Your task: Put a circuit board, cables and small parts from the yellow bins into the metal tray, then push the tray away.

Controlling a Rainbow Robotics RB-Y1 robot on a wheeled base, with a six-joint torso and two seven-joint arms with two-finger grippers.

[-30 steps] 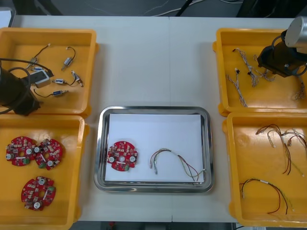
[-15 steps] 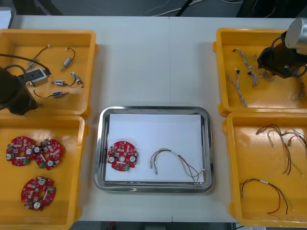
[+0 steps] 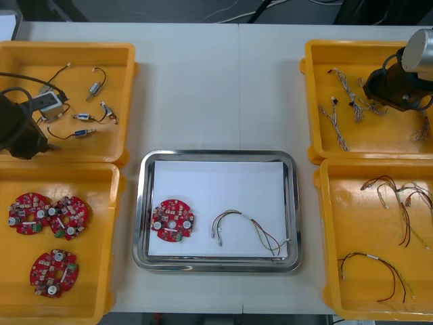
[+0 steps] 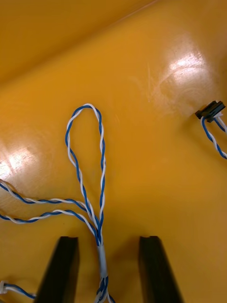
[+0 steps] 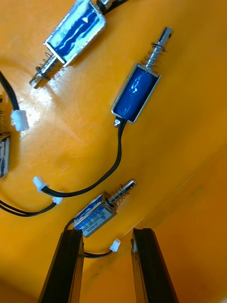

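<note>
My left gripper (image 5: 105, 234) is open, low over the far left yellow bin (image 3: 67, 46). A small metal part (image 5: 98, 214) with a black lead lies just ahead of its fingertips. Two more small metal parts (image 5: 138, 89) lie farther out. My right gripper (image 4: 108, 241) is open over the far right yellow bin (image 3: 318, 101). A twisted blue and white cable (image 4: 100, 189) runs between its fingers without being gripped. The metal tray (image 3: 218, 156), white inside, holds a round red circuit board (image 3: 172, 220) and a red and yellow cable (image 3: 252, 229).
The near left bin (image 3: 111, 237) holds three red circuit boards (image 3: 53, 273). Red, yellow and black cables (image 3: 379, 274) lie in the near right bin (image 3: 323, 237). Another blue and white cable end with a black plug (image 4: 210, 111) lies beyond the right fingers.
The left arm has shifted a little to the left and farther back over its bin. The right arm has barely moved.
</note>
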